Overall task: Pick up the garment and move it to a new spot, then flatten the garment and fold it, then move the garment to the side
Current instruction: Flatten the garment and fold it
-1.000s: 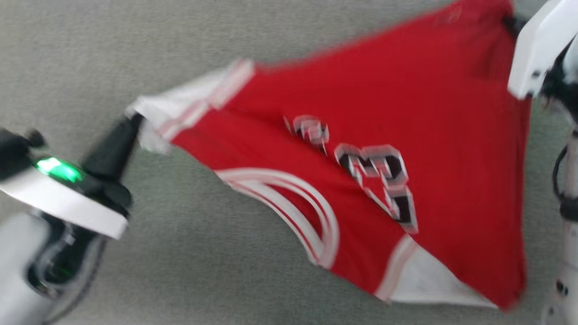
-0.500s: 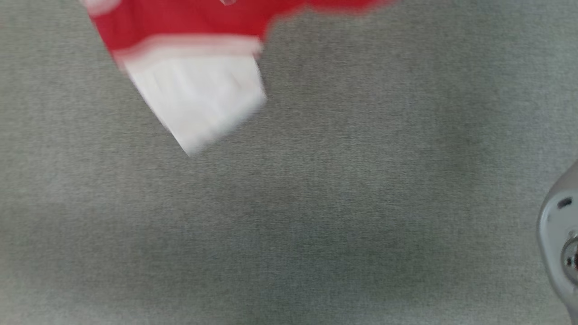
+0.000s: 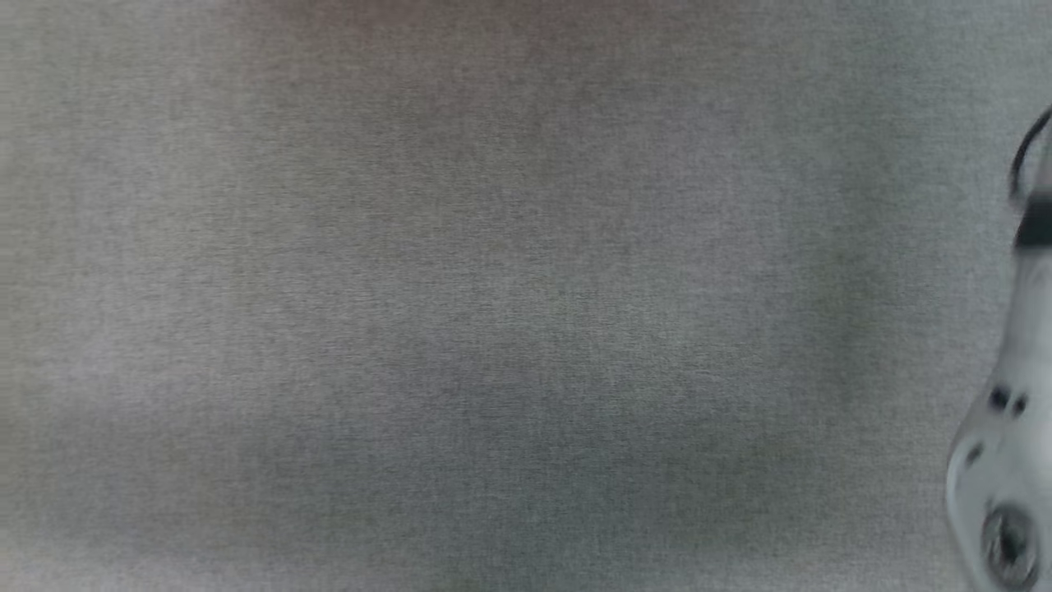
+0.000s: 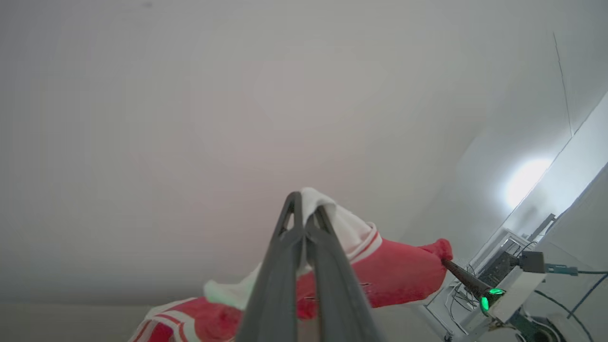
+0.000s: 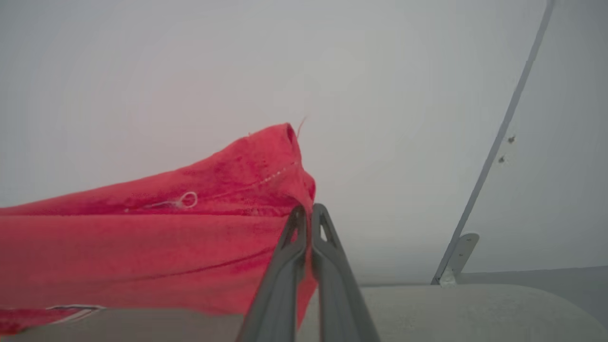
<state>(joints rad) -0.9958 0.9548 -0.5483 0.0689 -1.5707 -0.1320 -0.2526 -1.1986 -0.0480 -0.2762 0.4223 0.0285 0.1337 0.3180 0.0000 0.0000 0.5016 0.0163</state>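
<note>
A grey woven surface spreads blurred across the head view, with a pale forearm standing at its right edge. In the right wrist view the background is a plain pale wall, and the right gripper has its two dark fingers pressed together on a red corner of the garment, which runs off to the left in a taut band above a grey surface. In the left wrist view, against the same pale wall, the left gripper is likewise closed tight, pinching the white sleeve near its striped trim. From there the red cloth stretches across to the far corner, where the other arm's dark finger tip meets it beside a green light. The jersey seems to be lifted and hanging between the two arms, off the surface. Gripping it at two well-separated points probably keeps the cloth spread while it is carried, so it can be laid down at the new spot nearly flat and need less smoothing before folding.
</note>
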